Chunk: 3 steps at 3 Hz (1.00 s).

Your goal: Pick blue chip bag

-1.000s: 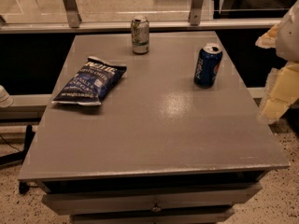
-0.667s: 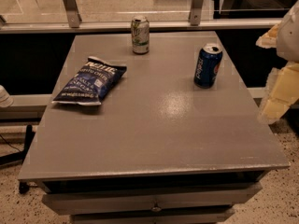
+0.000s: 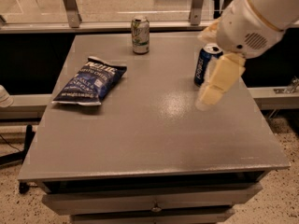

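The blue chip bag [image 3: 90, 81] lies flat on the left part of the grey table [image 3: 154, 139], dark navy with white lettering and pale crimped ends. My gripper [image 3: 217, 80] hangs from the white arm [image 3: 254, 20] over the right side of the table, in front of the blue soda can. It is well to the right of the bag and apart from it. It holds nothing that I can see.
A blue soda can [image 3: 205, 63] stands upright at the right, partly hidden by my gripper. A silver-green can [image 3: 140, 34] stands upright at the table's far edge. A railing and glass run behind the table. Drawers sit under the front edge.
My arm has swung in from the right edge of the view to over the table's right side, now covering part of the blue soda can. The bag and cans have not moved.
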Each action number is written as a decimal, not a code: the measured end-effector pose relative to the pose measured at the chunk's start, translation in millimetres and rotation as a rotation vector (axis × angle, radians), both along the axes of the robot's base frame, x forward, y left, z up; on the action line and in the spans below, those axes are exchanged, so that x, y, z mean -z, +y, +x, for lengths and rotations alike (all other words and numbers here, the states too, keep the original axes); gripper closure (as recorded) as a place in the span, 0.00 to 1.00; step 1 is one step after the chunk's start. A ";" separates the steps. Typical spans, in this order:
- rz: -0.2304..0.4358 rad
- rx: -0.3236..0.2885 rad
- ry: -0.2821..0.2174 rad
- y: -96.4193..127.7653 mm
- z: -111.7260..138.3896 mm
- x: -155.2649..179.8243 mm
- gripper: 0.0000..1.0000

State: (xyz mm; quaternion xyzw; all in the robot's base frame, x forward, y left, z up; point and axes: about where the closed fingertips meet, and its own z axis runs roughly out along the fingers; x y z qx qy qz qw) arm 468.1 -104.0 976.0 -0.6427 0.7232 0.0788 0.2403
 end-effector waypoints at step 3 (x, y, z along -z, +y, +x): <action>0.179 -0.108 -0.102 88.1 19.8 -14.2 0.00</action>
